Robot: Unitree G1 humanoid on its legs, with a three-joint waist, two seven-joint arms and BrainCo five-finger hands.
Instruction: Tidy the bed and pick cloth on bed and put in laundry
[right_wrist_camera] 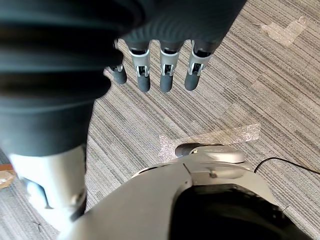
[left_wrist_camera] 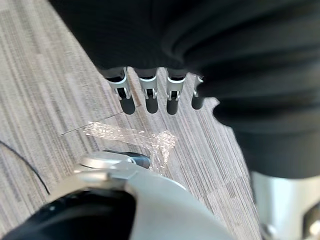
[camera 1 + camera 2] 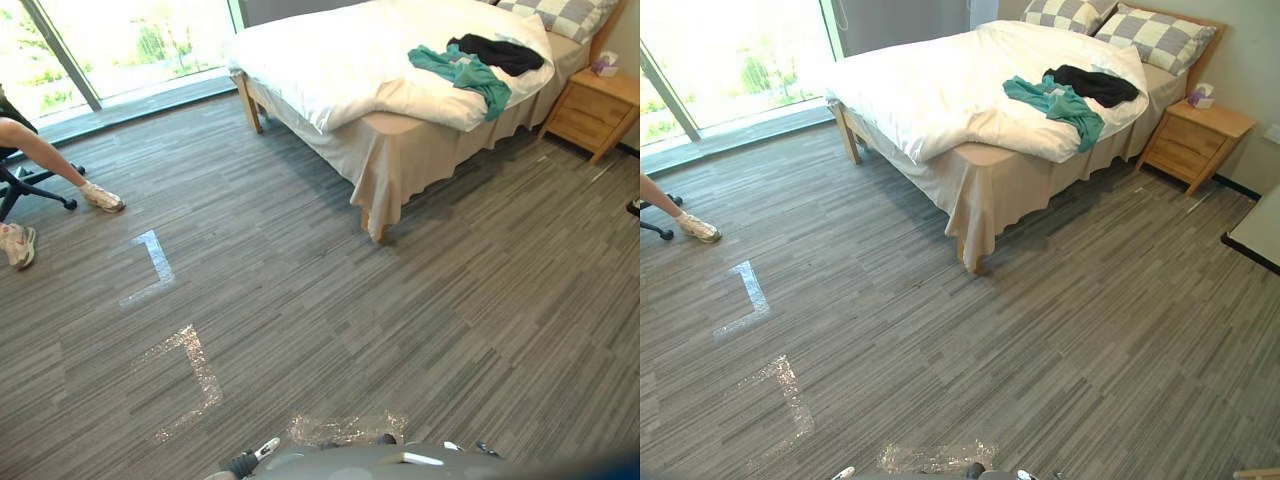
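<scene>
- Bed (image 3: 985,195): wooden frame with a beige skirt. A white duvet (image 3: 930,85) lies rumpled over it, bunched along the side edge, with checked pillows (image 3: 1160,35) at the head.
- Teal cloth (image 3: 1058,100): crumpled on the duvet towards the head end, one end drooping over the duvet's edge.
- Black cloth (image 3: 1095,85): crumpled, touching the teal cloth on its pillow side.

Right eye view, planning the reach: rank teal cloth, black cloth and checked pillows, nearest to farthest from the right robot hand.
The right robot hand hangs above the floor.
1. Teal cloth, on the duvet.
2. Black cloth, just beyond.
3. Checked pillows, far end.
</scene>
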